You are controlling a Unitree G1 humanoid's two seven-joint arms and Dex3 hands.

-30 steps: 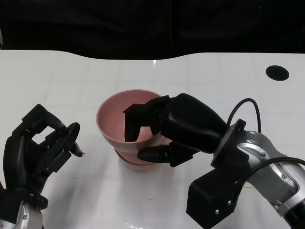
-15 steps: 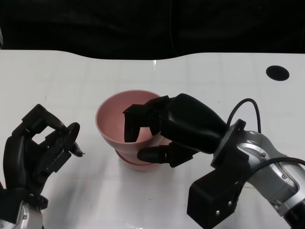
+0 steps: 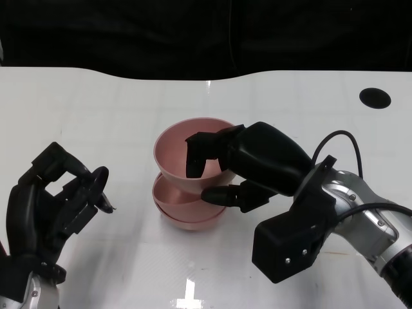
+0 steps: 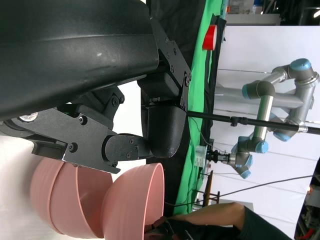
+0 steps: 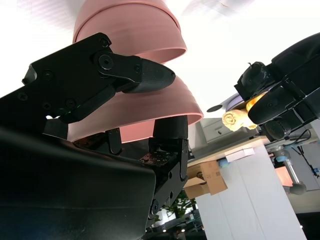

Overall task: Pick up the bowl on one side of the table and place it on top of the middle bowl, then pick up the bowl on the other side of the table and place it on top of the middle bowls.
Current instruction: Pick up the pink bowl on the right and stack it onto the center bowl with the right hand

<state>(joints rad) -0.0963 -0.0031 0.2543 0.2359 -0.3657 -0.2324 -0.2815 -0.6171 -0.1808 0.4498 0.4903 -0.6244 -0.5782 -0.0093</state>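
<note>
My right hand (image 3: 248, 167) grips a pink bowl (image 3: 193, 151) by its right rim, fingers inside and thumb under the outer wall. The bowl is tilted and sits partly over a stack of two pink bowls (image 3: 187, 209) at mid-table, its base just inside the upper one. In the right wrist view the held bowl (image 5: 145, 107) lies between the fingers (image 5: 135, 72), with the stack (image 5: 127, 25) beyond it. My left hand (image 3: 55, 199) hovers low at the left, holding nothing, well apart from the bowls. The left wrist view shows the stack (image 4: 55, 195) and the held bowl (image 4: 135, 205).
The white table (image 3: 290, 109) ends at a curved far edge against a black backdrop. A round black hole (image 3: 374, 98) sits at the far right. A black cable (image 3: 335, 138) loops over my right forearm.
My right hand has moved the held bowl to the right, so the two stacked bowls beneath now show. The left hand has stayed put.
</note>
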